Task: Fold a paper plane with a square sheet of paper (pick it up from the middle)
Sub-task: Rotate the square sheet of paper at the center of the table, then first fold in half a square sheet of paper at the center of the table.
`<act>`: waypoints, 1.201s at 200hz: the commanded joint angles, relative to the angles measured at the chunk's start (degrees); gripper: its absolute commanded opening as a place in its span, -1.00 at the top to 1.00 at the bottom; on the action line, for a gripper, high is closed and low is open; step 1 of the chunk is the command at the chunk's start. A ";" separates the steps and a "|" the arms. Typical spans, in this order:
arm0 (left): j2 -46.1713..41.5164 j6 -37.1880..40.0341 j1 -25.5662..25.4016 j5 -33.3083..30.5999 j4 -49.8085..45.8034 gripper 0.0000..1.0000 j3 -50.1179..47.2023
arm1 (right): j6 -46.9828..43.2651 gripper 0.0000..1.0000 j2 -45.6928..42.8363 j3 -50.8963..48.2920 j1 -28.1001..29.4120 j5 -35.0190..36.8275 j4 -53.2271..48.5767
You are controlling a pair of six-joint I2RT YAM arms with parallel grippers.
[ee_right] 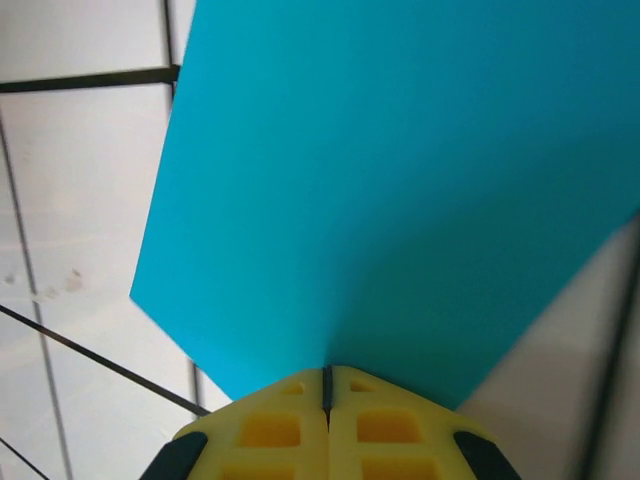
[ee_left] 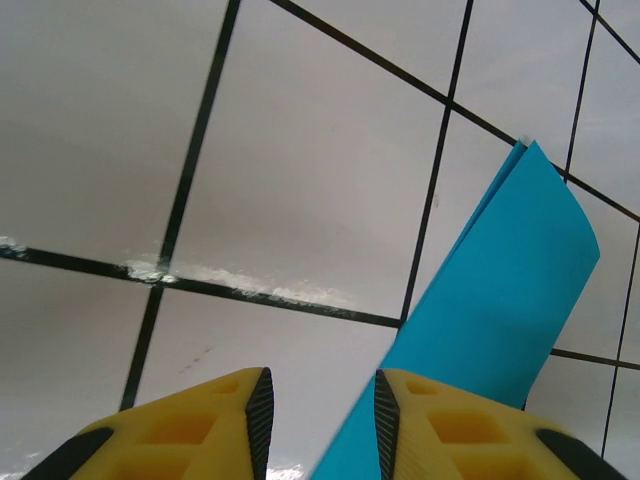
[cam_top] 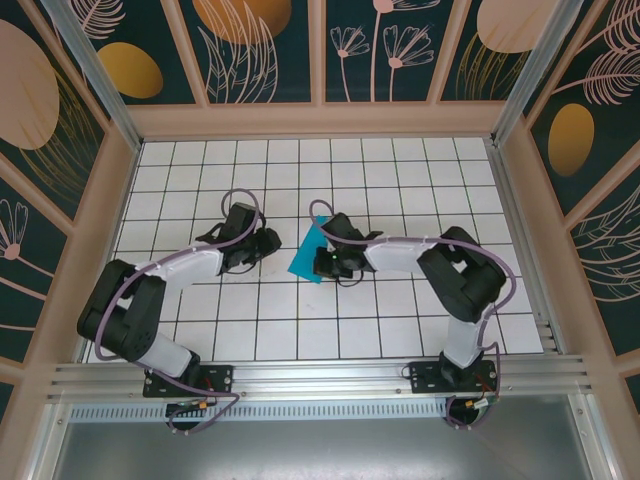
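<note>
The square sheet of paper (cam_top: 305, 257) is teal-blue and lies mid-table, doubled over, with two layers meeting at its far corner (ee_left: 525, 148). My right gripper (cam_top: 326, 262) comes in from the right and is shut, its tips pressing on top of the sheet. In the right wrist view its yellow jaws (ee_right: 327, 372) are pressed together over the paper (ee_right: 400, 180). My left gripper (cam_top: 268, 246) sits just left of the sheet. Its jaws (ee_left: 320, 385) stand open over bare tile, and the paper (ee_left: 500, 300) runs past the right finger (ee_left: 425, 425).
White tiles with black grid lines (cam_top: 330, 330) cover the table. Wooden-framed patterned walls (cam_top: 320, 115) close in the back and both sides. A metal rail (cam_top: 320, 375) with the arm bases runs along the near edge.
</note>
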 commanded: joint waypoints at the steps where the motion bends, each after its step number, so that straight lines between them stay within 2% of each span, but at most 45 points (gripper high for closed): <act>1: -3.62 -1.06 0.56 -1.97 1.27 0.30 -2.16 | 5.69 0.91 4.41 4.29 0.55 1.40 2.29; 27: -6.53 -0.50 0.53 -0.57 2.56 0.29 -4.24 | 1.38 0.91 3.42 10.62 0.06 4.05 -1.06; 61: -8.38 -1.30 0.46 5.72 10.67 0.22 -7.09 | -1.18 0.90 1.16 9.83 -5.28 3.14 -2.54; 86: -6.87 -3.13 -0.64 7.75 13.93 0.21 -6.53 | -4.16 0.90 5.07 11.13 -10.90 -2.08 -4.19; 136: -0.22 -4.70 -5.46 9.07 14.44 0.25 -1.04 | -9.47 0.90 10.17 16.09 -16.52 -2.18 -7.81; 183: 5.41 -7.42 -8.25 9.95 15.29 0.27 2.05 | -9.02 0.91 9.82 12.62 -17.74 -0.59 -8.75; 216: 7.23 -9.37 -9.62 9.94 15.12 0.32 2.41 | -5.81 0.93 4.31 5.70 -17.74 2.46 -8.21; 240: 8.54 -10.72 -11.35 9.71 16.23 0.42 2.42 | -5.82 0.94 -0.75 0.71 -17.74 -1.29 -1.43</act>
